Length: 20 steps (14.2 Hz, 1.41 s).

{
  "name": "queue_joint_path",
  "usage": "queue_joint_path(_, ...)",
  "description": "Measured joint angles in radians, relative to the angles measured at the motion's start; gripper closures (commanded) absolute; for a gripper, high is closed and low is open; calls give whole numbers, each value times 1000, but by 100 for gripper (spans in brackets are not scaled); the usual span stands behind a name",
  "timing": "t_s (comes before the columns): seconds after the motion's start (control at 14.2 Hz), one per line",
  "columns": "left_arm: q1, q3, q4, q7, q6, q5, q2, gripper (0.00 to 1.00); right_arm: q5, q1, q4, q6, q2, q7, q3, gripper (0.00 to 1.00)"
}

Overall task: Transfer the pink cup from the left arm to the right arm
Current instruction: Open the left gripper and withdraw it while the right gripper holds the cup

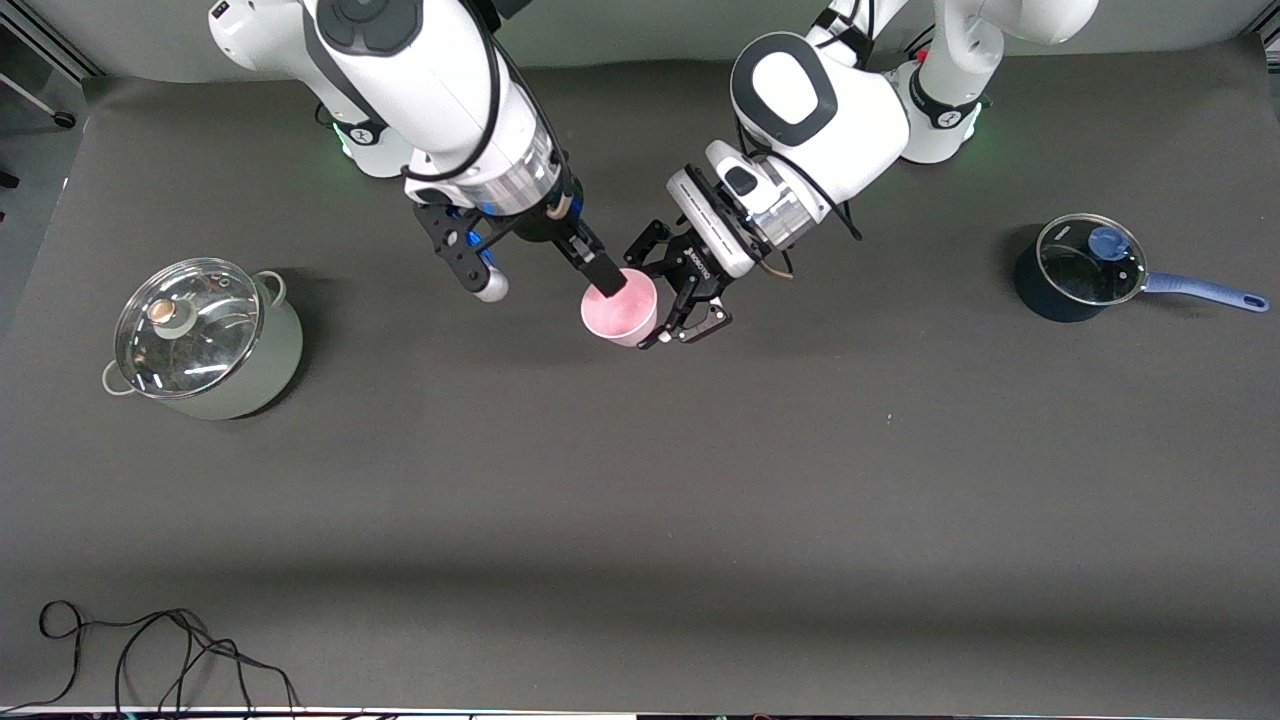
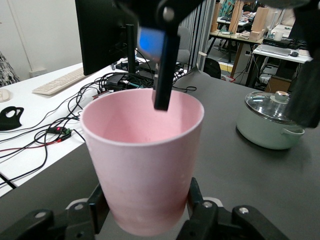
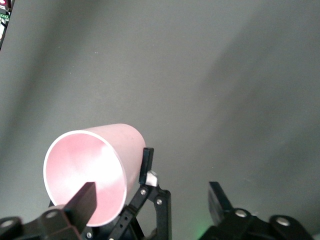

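The pink cup [image 1: 620,310] is up in the air over the middle of the table, tilted, its mouth toward the right arm. My left gripper [image 1: 652,296], on the arm with the white boxy wrist, is shut on the cup's lower body; both fingers press its sides in the left wrist view [image 2: 145,212]. My right gripper [image 1: 588,254], on the silver wrist, is open. One of its fingers [image 3: 84,201] reaches inside the cup's mouth [image 3: 85,172]; the other finger [image 3: 220,200] stands well outside the cup wall. That inner finger also shows in the left wrist view [image 2: 165,75].
A pale green pot with a glass lid [image 1: 200,340] stands toward the right arm's end of the table. A dark blue saucepan with a glass lid and blue handle [image 1: 1082,268] stands toward the left arm's end. Black cables [image 1: 160,650] lie at the nearest edge.
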Motion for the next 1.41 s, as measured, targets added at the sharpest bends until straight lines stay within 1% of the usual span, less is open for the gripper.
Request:
queue_joint_path(0.14,0,0,0,0,5,-2,0,88,0,0,0,9,5,0,0,41)
queue_joint_path(0.21,0,0,0,0,6,-3,0,87,0,0,0,11,8,0,0,50)
queue_joint_path(0.28,0,0,0,-1,7,-4,0,87,0,0,0,13,10,0,0,82)
queue_joint_path(0.35,0,0,0,-1,7,-5,0,87,0,0,0,13,14,0,0,100)
queue_joint_path(0.71,-4,-8,1,2,12,-10,2,86,0,-1,4,34,21,0,0,100)
queue_joint_path(0.85,-5,-8,1,10,17,-9,2,84,0,-1,4,33,21,0,0,100)
queue_joint_path(0.92,-5,-8,1,10,17,-9,2,78,1,-1,4,33,21,0,0,100)
queue_joint_path(0.99,-5,-8,1,10,17,-9,2,67,1,-1,4,33,21,0,0,100)
queue_joint_path(1.06,-5,-8,1,10,17,-9,2,51,2,-1,4,33,22,0,0,100)
queue_joint_path(1.13,-5,-8,1,10,17,-10,3,33,3,-2,4,33,22,0,0,100)
queue_joint_path(1.2,-5,-8,2,8,17,-10,3,21,3,-2,4,33,22,-2,0,100)
queue_joint_path(1.41,-4,-4,5,-32,21,-17,4,14,4,-4,8,32,21,-34,-3,100)
